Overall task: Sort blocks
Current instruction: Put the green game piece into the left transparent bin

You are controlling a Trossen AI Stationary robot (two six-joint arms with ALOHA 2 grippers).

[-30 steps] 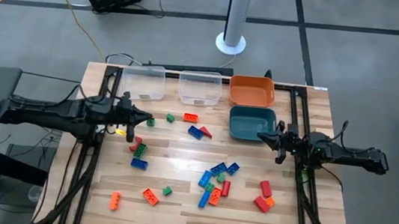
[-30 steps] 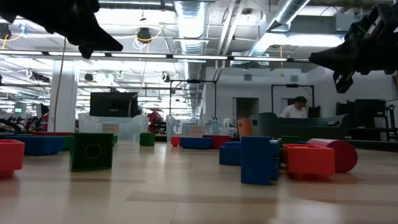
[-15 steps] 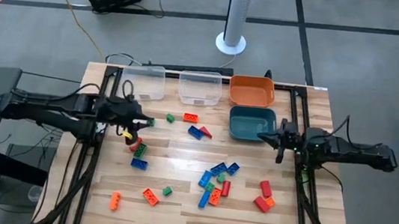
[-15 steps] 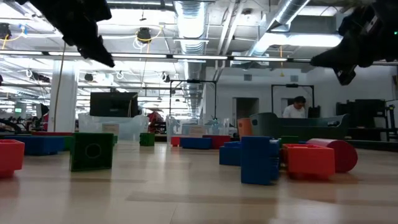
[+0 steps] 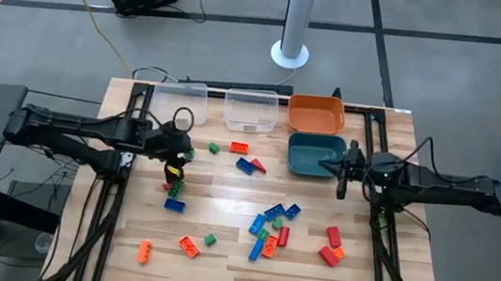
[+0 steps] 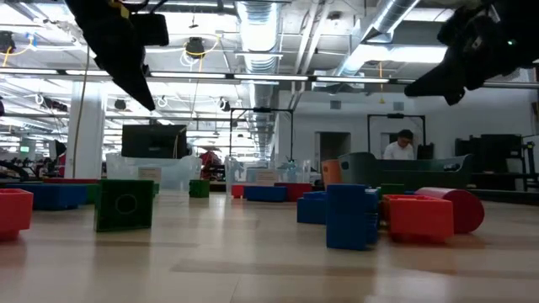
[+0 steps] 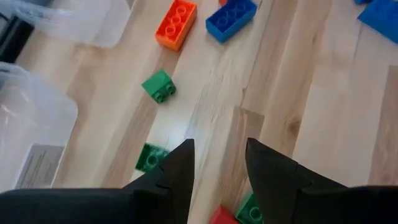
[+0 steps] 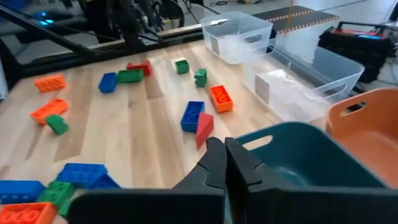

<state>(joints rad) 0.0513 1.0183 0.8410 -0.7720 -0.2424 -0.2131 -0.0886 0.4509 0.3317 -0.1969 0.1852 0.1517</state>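
The blocks lie scattered on the wooden table [image 5: 225, 194]: a green one [image 5: 214, 147], an orange one [image 5: 239, 146], a blue and red pair [image 5: 249, 166], and a mixed cluster [image 5: 272, 224]. My left gripper [image 5: 176, 158] hovers open above the table's left part and tips down. Its fingers [image 7: 221, 155] have nothing between them; a green block [image 7: 149, 157] lies just beyond their tips. My right gripper [image 5: 336, 167] is shut [image 8: 224, 147], hangs in the air at the teal bin's [image 5: 315, 153] right rim, and holds nothing.
Two clear bins [image 5: 180, 102] [image 5: 251, 110] and an orange bin [image 5: 316, 113] stand along the far edge, the teal bin in front of the orange one. More blocks lie near the front edge [image 5: 188, 245] and at the right [image 5: 330, 244]. A person stands far behind [image 6: 402, 145].
My left gripper has come down and tipped its fingers steeply down toward the blocks on the left. My right gripper has drifted toward the teal bin and rolled somewhat. No block has moved.
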